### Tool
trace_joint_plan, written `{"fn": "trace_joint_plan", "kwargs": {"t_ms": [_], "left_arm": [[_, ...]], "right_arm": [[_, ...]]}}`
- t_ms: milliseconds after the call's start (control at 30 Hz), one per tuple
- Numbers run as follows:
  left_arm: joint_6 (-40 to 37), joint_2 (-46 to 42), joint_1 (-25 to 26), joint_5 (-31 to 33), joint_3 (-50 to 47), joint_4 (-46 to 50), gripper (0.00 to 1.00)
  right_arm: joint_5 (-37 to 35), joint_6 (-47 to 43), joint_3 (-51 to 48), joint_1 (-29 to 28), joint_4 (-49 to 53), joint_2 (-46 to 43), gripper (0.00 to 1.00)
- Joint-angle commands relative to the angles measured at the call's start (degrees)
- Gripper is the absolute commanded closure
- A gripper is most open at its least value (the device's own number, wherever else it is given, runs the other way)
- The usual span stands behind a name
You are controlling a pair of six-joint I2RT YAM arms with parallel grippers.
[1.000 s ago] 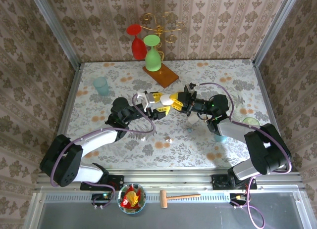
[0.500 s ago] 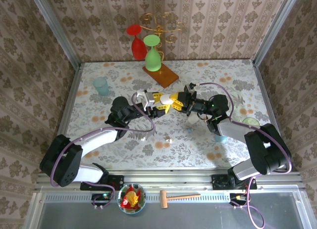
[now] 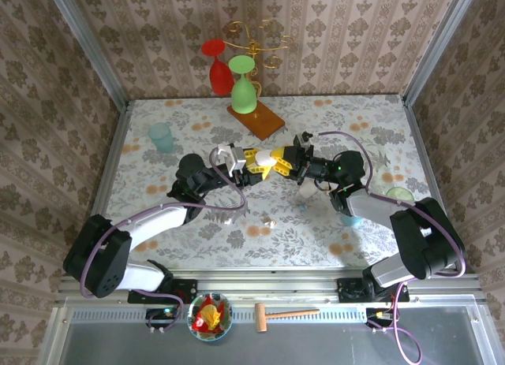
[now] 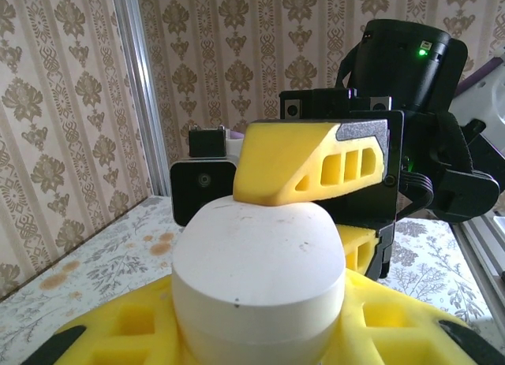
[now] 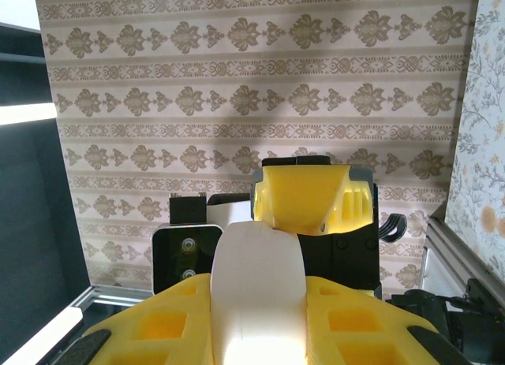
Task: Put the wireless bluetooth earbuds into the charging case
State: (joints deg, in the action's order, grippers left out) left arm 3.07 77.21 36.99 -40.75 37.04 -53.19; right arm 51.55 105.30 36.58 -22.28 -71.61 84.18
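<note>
near the arm bases, tiny pale plastic earbuds (image 3: pixel 268 221) lie loose on the floral-patterned counter (image 3: pixel 347 117), apart from each other and outside any case. above mid-counter the two arms meet tip to tip. the left pincer (image 4: pixel 259 333) is closed from both sides on a rounded white plastic case (image 4: pixel 259 262). the right pincer (image 5: pixel 258 318) clamps the same case from the opposite end, one yellow finger (image 4: pixel 276 168) pressed on its top. farther back stand a pale blue cup (image 3: pixel 161 135) and a slanted wooden board (image 3: pixel 257 121) with a green glass (image 3: pixel 243 93) on it
</note>
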Motion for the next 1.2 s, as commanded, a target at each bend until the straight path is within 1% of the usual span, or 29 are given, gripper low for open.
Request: {"fn": "trace_joint_plan", "kwargs": {"t_ms": [0, 67, 133, 200, 300, 400, 467, 533, 667, 767, 933, 1167], "left_arm": [[0.3, 0.2, 0.0, -0.8, 1.5, -0.5, 0.73], [0.5, -0.3, -0.2, -0.8, 1.7, 1.1, 0.75], [1.1, -1.0, -0.3, -0.8, 1.6, 2.6, 0.77], [2.1, -2.1, -0.5, -0.8, 1.5, 4.3, 0.78], [4.2, -3.6, -1.0, -0.8, 1.7, 8.0, 0.79], [7.1, -4.7, -1.1, -2.6, 2.6, 11.7, 0.8], [9.2, -5.3, -1.2, -3.4, 3.0, 13.2, 0.82], [10.5, -5.9, -1.1, -4.6, 3.0, 13.5, 0.83], [11.6, -7.4, -1.1, -4.9, 3.2, 14.8, 0.83], [11.5, -8.5, -0.9, -4.6, 3.2, 15.2, 0.83], [10.2, -9.7, -0.4, -4.5, 3.4, 17.0, 0.83], [8.0, -10.8, 0.3, -4.9, 3.0, 17.9, 0.84]], "right_arm": [[-0.4, -4.3, 1.8, -0.2, 2.7, -2.9, 0.58], [-0.3, -11.5, 2.0, 0.1, 12.4, -6.2, 0.45], [-0.6, -23.0, 3.3, 0.5, 26.0, -9.8, 0.34], [-1.3, -34.8, 5.5, 0.7, 40.1, -12.9, 0.27], [-3.5, -52.3, 9.7, 0.8, 58.9, -16.8, 0.2], [-7.0, -73.1, 16.8, 0.7, 78.5, -19.1, 0.12], [-8.0, -81.9, 20.4, 0.6, 86.0, -19.2, 0.08], [-8.1, -88.6, 23.7, 0.5, 91.1, -18.5, 0.07], [-7.2, -93.5, 27.8, -1.0, 93.8, -16.1, 0.08], [-8.9, -95.8, 29.0, -3.5, 94.6, -14.7, 0.08], [-9.7, -93.9, 28.8, -4.4, 91.7, -12.6, 0.08], [-14.7, -92.2, 30.2, -4.3, 90.5, -11.6, 0.1]]}}
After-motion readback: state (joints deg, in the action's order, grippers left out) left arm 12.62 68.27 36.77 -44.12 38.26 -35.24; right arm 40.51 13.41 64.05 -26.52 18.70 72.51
